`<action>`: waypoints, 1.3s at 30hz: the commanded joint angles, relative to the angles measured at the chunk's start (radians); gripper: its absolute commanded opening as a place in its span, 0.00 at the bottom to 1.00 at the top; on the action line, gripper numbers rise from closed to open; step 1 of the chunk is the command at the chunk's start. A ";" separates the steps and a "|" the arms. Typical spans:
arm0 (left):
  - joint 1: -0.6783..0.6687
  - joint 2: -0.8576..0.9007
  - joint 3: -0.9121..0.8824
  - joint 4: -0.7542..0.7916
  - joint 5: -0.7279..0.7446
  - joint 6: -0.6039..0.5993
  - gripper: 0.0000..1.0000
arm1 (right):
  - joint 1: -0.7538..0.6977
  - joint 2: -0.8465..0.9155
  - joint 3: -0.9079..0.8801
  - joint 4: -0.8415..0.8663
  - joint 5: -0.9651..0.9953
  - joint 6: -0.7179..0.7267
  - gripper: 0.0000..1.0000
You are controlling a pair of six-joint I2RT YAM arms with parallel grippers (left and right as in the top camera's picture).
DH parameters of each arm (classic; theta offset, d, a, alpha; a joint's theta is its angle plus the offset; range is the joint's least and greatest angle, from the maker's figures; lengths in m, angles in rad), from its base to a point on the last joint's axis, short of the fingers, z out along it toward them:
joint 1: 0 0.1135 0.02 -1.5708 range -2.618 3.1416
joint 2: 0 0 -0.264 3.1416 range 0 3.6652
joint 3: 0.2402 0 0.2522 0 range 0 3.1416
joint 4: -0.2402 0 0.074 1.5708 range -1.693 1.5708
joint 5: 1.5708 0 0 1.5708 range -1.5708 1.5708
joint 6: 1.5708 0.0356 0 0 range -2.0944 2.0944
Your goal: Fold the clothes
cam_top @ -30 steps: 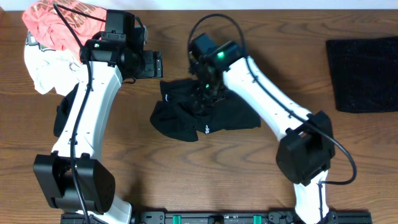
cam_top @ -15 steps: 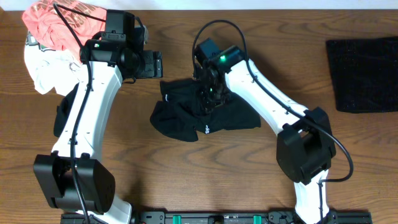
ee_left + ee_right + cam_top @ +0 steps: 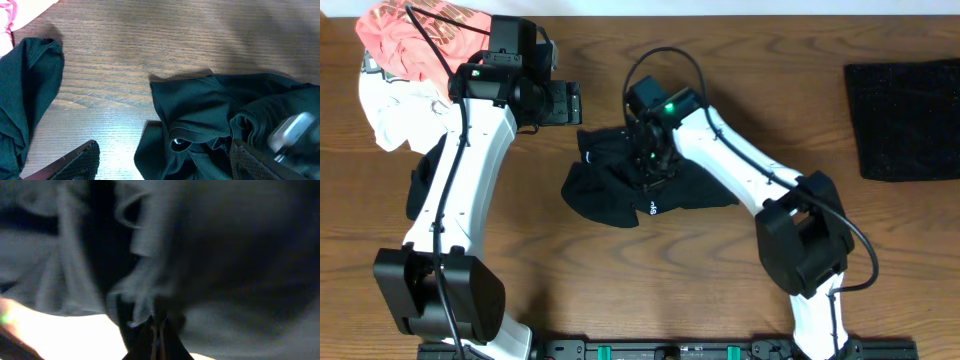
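Centre of the worktop (image 3: pixel 570 290): a crumpled black garment (image 3: pixel 620 195) lies in a loose heap, with a small white logo (image 3: pixel 653 209) showing near its front edge.
- The right gripper (image 3: pixel 657 165) is down in the upper middle of this heap.
- The right wrist view is blurred. It shows the jaws pressed together with a fold of dark cloth bunched at the fingertips (image 3: pixel 159 332), so the gripper appears closed on the fabric.

The left gripper (image 3: pixel 572 103) hovers above bare wood, just beside the heap's upper-left corner and clear of it. In the left wrist view its fingers (image 3: pixel 80 159) stand wide apart, with nothing between them.

Far left corner of the worktop:
- A coral-pink printed tee (image 3: pixel 415 35) is bunched up.
- A white garment (image 3: pixel 392 112) touches its near side, also rumpled.
- A second black garment (image 3: pixel 423 185) lies nearer the front, partly hidden under the left arm. Its edge shows at the left of the left wrist view.

Right edge of the worktop: a third black piece (image 3: pixel 902 118) lies flat as a neat rectangle, well apart from everything else.
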 commanded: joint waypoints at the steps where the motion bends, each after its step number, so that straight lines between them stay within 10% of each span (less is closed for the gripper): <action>1: 0.004 0.000 0.004 0.004 -0.012 0.014 0.83 | 0.044 0.003 -0.001 0.009 -0.018 0.003 0.01; 7: 0.005 0.000 0.004 0.005 -0.012 0.014 0.83 | 0.053 0.003 0.000 0.019 -0.044 0.014 0.02; 11: 0.005 0.000 0.004 0.005 -0.012 0.014 0.83 | 0.047 0.002 0.008 0.028 -0.066 -0.007 0.38; 16: 0.005 0.000 0.004 0.005 -0.012 0.014 0.83 | 0.016 -0.017 0.017 0.019 -0.058 -0.013 0.56; 39: 0.005 0.000 0.004 0.009 -0.012 0.014 0.83 | -0.215 -0.109 -0.091 -0.056 0.277 -0.069 0.63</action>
